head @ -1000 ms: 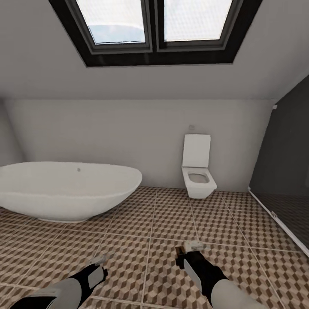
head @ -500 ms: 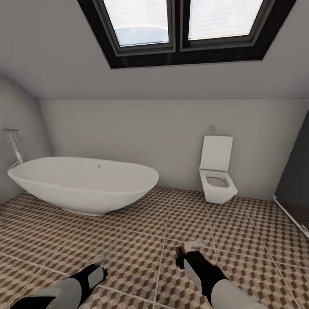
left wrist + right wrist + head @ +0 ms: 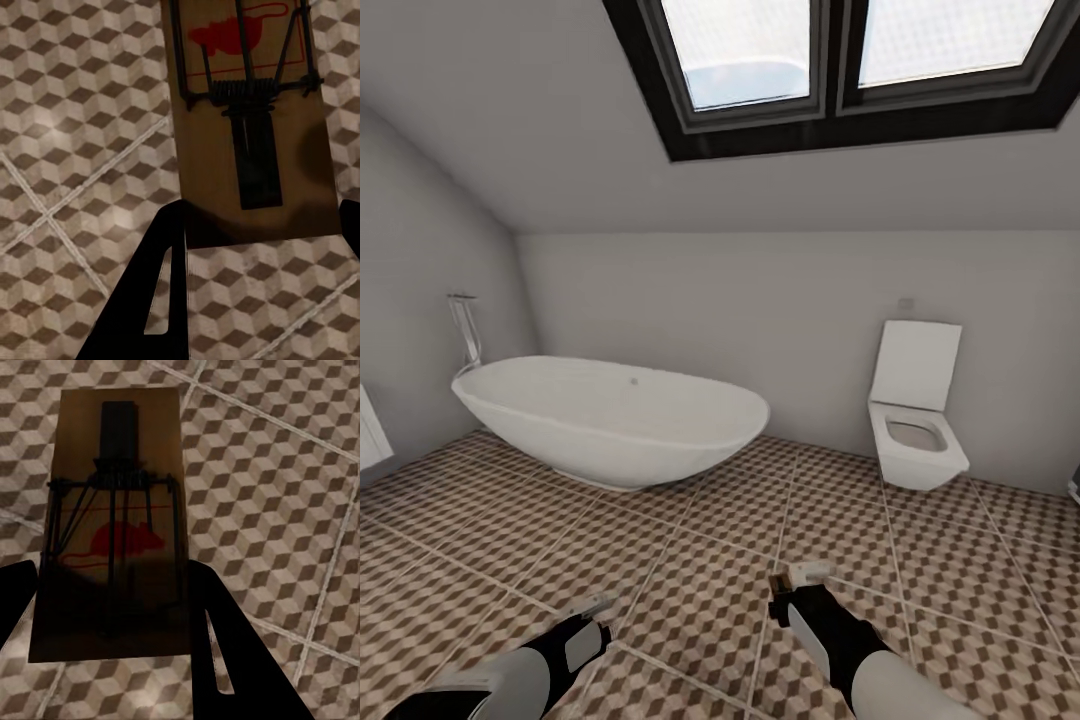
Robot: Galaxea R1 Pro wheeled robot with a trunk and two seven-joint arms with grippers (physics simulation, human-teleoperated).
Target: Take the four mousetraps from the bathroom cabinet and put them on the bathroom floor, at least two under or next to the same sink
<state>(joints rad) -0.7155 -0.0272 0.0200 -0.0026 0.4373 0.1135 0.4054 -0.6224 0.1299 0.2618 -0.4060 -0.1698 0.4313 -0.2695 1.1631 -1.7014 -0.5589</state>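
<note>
Low at 7 o'clock in the head view, the left gripper (image 3: 592, 606) hangs above the bathroom floor (image 3: 690, 560), and its wrist camera shows it pinching a mousetrap (image 3: 251, 127) by one short end, the wooden board running out beyond the fingers (image 3: 166, 292) with the spring, wire bar and red mouse print facing the lens. At 5 o'clock the right gripper (image 3: 807, 577) is likewise pressed onto a second mousetrap (image 3: 112, 529), held by its end over the cube-patterned tiles, with dark fingers (image 3: 225, 652) flanking the board. Both traps are clear of the floor, not resting on it.

Ahead, a white oval bathtub (image 3: 610, 418) sits at about 10 o'clock with its chrome filler (image 3: 465, 335) at the far end, a wall-hung toilet (image 3: 915, 420) stands at 2 o'clock, and a skylight window (image 3: 840, 60) fills 12 o'clock. Only the edge of the white sink vanity shows, at the far left of the head view.

Judging by this, the step in hand is carrying two traps across the room toward the sink. The next move calls for turning the base until the white vanity comes into full sight, driving up beside it, then lowering each arm so the board lies flat on the tiles under or right next to the basin before the fingers let go. A high release could flip or bounce the light boards.
</note>
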